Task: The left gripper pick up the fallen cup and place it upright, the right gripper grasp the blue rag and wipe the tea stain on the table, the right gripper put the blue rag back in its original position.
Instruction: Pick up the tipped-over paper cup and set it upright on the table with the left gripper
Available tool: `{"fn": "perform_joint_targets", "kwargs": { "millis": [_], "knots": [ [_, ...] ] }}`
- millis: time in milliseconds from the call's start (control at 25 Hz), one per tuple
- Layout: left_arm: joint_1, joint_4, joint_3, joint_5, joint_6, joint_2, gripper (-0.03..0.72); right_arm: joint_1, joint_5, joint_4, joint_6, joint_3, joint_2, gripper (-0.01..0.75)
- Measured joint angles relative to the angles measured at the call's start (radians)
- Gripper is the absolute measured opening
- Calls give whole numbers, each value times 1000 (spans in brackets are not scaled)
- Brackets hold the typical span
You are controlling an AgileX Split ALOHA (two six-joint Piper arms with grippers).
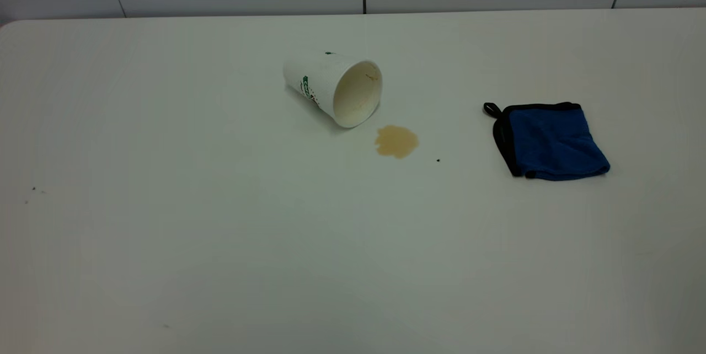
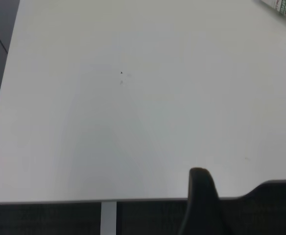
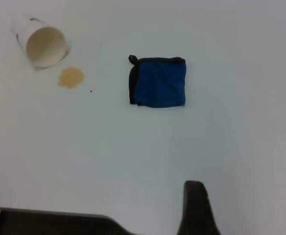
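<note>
Lying on its side on the white counter [image 1: 165, 122], the cup [image 1: 333, 87] shows a tan-stained, empty inside. The tea stain [image 1: 396, 141] sits just beside its mouth; the blue rag [image 1: 549, 140] lies well apart. Only wrist views show each pincer's dark finger; open or closed, I cannot tell.
</note>
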Motion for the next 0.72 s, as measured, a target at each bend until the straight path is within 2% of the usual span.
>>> {"fn": "perform_joint_targets", "kwargs": {
  "millis": [160,320,400,720],
  "knots": [
    [0,-2,-1,-10,-3,87,522,0,0,0,0,0,0,563],
    [0,-3,-31,-69,21,285,572,0,0,0,0,0,0,563],
    [0,-3,-52,-127,53,415,589,0,0,0,0,0,0,563],
    [0,-10,-190,-499,121,908,590,0,0,0,0,0,0,563]
  ]
}}
